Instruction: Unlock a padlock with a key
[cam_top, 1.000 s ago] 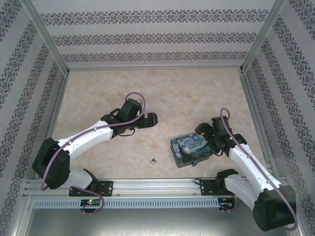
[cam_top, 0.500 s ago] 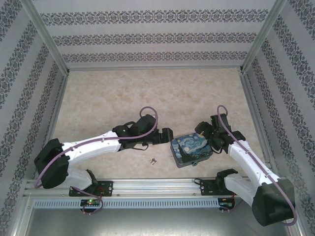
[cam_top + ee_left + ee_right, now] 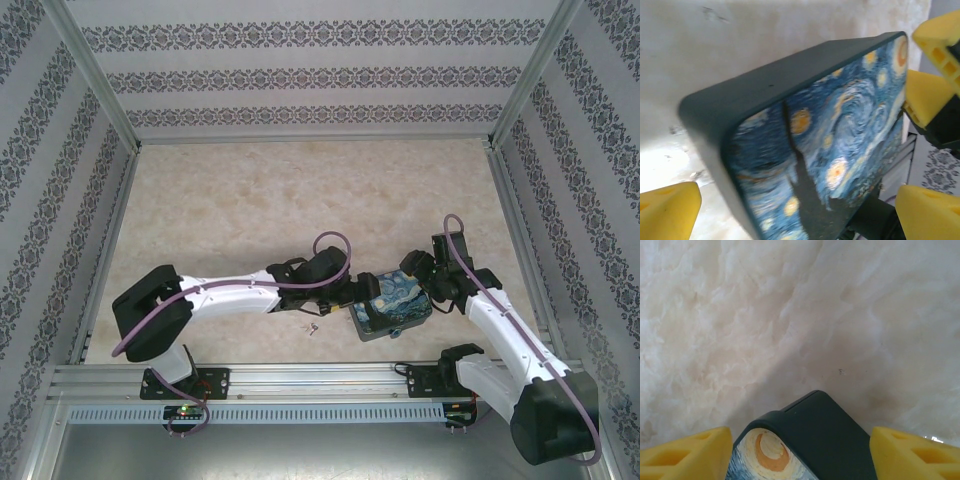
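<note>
We see the key (image 3: 313, 326) lying flat on the table (image 3: 250, 190) near its front edge, just beside the near-left corner of a dark case (image 3: 395, 305) printed with a swirling night-sky painting, and close under the left arm's wrist. The case rests on the table between the 2 arms. The left gripper (image 3: 362, 296) sits at the case's left end with its claw spread wide. In its wrist view, 1 of its yellow pads (image 3: 667, 207) stands clear of the dark side wall, and the other is out past the painted lid, so the case lies between them untouched. The right gripper (image 3: 418, 280) is at the far-right corner of the case. In its wrist view, the 2 yellow fingertips (image 3: 687, 452) lie close against either side of that rounded corner, and we read the claw as still closing on it.
</note>
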Controlling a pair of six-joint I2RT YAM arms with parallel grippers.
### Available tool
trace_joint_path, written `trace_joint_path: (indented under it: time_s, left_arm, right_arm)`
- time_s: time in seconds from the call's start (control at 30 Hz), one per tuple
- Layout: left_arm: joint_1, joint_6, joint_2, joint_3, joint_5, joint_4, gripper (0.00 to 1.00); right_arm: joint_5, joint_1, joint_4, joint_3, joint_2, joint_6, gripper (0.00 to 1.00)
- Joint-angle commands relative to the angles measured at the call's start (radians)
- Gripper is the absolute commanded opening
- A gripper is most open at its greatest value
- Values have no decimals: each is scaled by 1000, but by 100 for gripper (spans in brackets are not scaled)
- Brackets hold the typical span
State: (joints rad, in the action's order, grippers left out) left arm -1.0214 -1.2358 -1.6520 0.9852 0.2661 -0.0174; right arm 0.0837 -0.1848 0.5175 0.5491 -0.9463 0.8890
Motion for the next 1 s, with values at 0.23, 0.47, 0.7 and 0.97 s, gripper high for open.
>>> trace_joint_path:
  time_s: [0.23,0.47,0.7,0.97]
  left_arm:
    - [12,-19,-74,99,15,146,99]
    - [121,40,-73,110,24,128,99]
    - [262,149,-31,99,19,75,99]
    - [382,228,74,-3,-19,17,99]
  right_arm:
    - [105,5,-82,-25,-24,39,60]
    - [121,-52,-187,2,-106,119,61]
    - [79,-185,-308,105,-293,188,70]
    - [61,-310,-371,322,-547,215,70]
